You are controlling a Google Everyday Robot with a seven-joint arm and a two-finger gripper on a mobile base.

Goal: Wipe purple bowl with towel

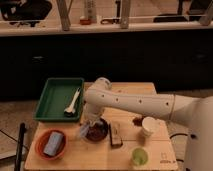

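We see office kitchenette or lab mock-up: long dark counter [120, 50] behind, wooden table [100, 155] with green tray [50, 100]; gripper [87, 131] low over purple bowl [96, 133].

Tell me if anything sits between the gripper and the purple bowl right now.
Only the towel does. The gripper is down at the left rim of the purple bowl with the towel at its tip. The green tray and orange bowl lie off to the side.
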